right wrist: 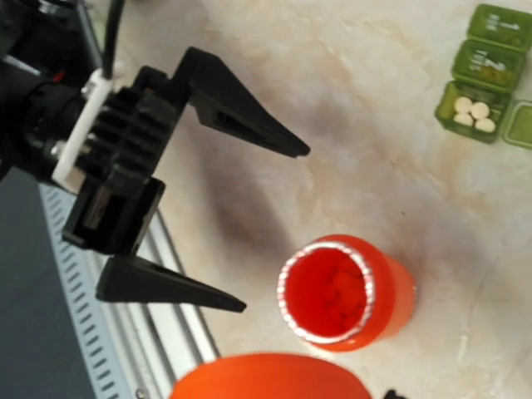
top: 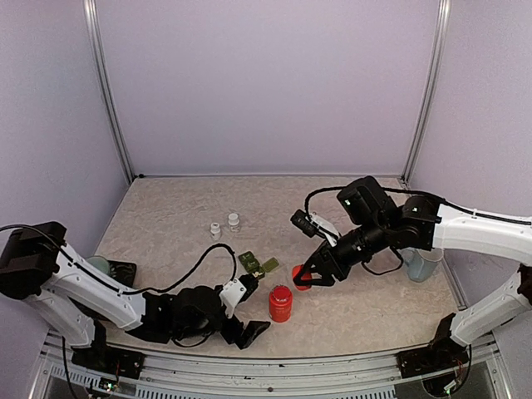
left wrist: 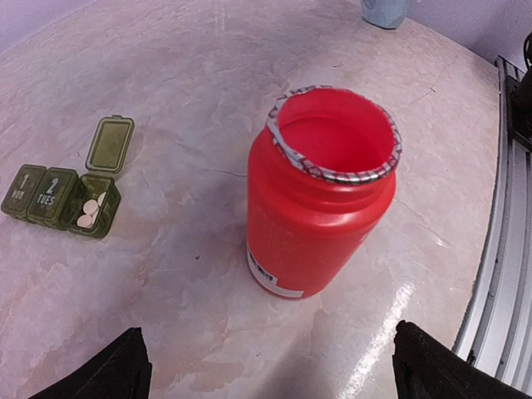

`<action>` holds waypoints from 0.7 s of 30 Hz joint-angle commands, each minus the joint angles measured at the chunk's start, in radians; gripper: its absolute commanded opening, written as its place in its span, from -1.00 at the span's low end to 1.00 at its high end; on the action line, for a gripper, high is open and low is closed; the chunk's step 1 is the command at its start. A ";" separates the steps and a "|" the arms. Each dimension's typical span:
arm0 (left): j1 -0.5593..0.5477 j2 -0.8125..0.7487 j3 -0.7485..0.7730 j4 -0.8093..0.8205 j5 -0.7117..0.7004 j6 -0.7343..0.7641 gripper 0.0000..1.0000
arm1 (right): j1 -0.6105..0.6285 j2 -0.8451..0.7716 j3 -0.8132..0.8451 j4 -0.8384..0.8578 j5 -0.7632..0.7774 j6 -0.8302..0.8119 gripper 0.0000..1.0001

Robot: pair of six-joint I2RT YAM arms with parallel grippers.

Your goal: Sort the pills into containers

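An open red pill bottle (top: 280, 303) stands upright on the table, with pills (right wrist: 337, 291) inside it. My left gripper (top: 253, 309) is open, its fingers (left wrist: 104, 374) wide apart just short of the bottle (left wrist: 320, 191) and not touching it. My right gripper (top: 306, 277) hovers above and to the right of the bottle, shut on the red cap (right wrist: 266, 378). The dark green containers (left wrist: 50, 195) lie left of the bottle. One end lid is open, and that compartment holds white pills (right wrist: 471, 110). The other two lids are shut.
Two small white bottles (top: 215, 230) (top: 233, 221) stand behind the containers. A pale blue mug (top: 422, 264) sits at the right near the wall. A greenish object (top: 104, 266) lies at the far left. The metal table rail (left wrist: 499, 249) runs close by the bottle.
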 commanded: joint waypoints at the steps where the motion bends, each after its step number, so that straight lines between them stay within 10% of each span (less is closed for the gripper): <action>1: -0.008 0.063 0.007 0.175 -0.082 0.001 0.98 | 0.030 0.064 0.071 -0.068 0.064 -0.025 -0.15; 21: -0.034 0.103 -0.155 0.504 -0.245 -0.013 0.98 | 0.196 0.518 0.564 -0.545 0.384 -0.116 -0.15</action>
